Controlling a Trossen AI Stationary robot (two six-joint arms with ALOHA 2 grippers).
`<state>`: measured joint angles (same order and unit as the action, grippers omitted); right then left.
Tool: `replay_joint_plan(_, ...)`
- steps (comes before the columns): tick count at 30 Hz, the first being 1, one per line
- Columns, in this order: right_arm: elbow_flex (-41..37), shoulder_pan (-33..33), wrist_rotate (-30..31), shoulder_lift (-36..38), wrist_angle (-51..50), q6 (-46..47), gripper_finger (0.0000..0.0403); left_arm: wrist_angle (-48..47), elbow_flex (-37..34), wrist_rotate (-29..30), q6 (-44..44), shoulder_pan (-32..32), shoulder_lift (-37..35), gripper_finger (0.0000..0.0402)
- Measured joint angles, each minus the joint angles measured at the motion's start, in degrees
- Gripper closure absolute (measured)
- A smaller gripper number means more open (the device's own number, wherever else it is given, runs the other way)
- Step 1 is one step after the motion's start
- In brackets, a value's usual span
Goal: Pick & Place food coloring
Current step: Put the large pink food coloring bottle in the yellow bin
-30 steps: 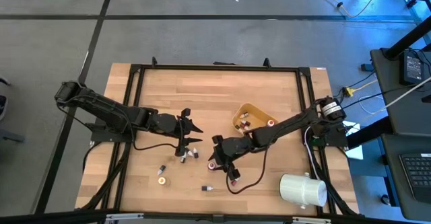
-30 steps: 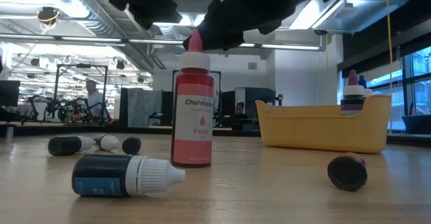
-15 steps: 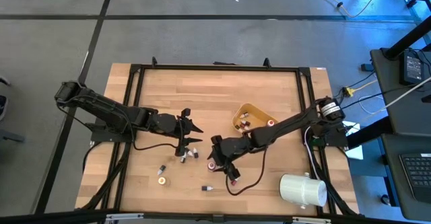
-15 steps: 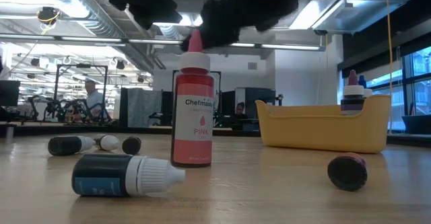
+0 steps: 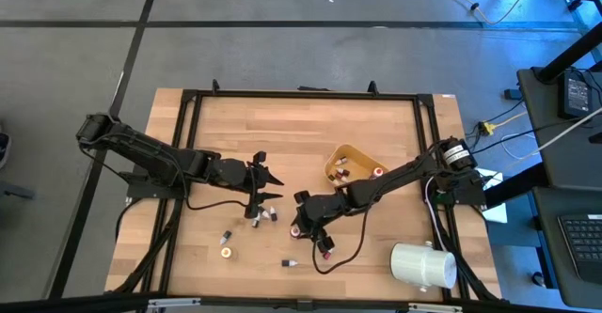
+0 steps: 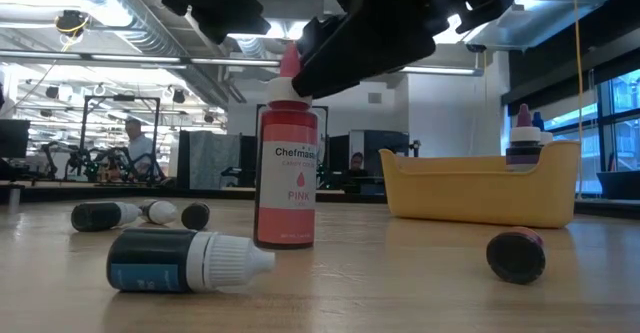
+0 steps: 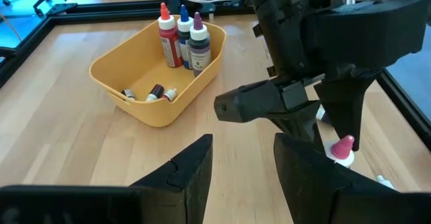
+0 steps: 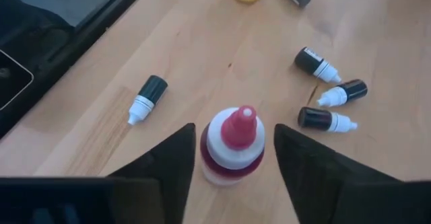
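A pink food coloring bottle (image 8: pixel 235 146) with a white cap and pink tip stands upright on its base on the wooden table (image 5: pixel 282 134). My right gripper (image 8: pixel 234 126) is open around its cap, one finger on each side, with a narrow gap showing at both. The low view shows it at the bottle's tip (image 6: pixel 290 61). My left gripper (image 7: pixel 242 163) hangs open above the table's middle left with nothing between its fingers. Small dropper bottles (image 8: pixel 323 120) lie on their sides around the pink one.
A yellow-orange bowl (image 7: pixel 158 69) with several bottles in it stands toward the far right. A white cylinder (image 5: pixel 423 264) lies at the near right corner. More small bottles (image 5: pixel 226 238) lie near the front edge. A black frame (image 5: pixel 188 106) rims the table.
In the low view my right gripper's dark fingers have settled a little lower around the pink bottle's tip. The bottle stands where it was.
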<state>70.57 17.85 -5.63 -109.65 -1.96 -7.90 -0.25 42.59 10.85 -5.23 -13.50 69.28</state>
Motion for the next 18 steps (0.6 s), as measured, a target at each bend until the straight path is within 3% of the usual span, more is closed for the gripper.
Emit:
replay_joint_plan(8,0.0,0.0,0.0,0.0,0.0,-0.2,0.0291,0.0,0.0,0.0,0.0,0.0,0.0,0.0252)
replay_joint_plan(13,0.0,0.0,0.0,1.3,-2.1,0.0,0.0291,0.0,0.0,0.0,0.0,0.0,0.0,0.0248)
replay_joint_plan(18,0.0,0.0,1.2,9.2,-10.3,2.3,0.0291,-0.4,0.0,0.0,0.0,0.0,0.0,0.0248)
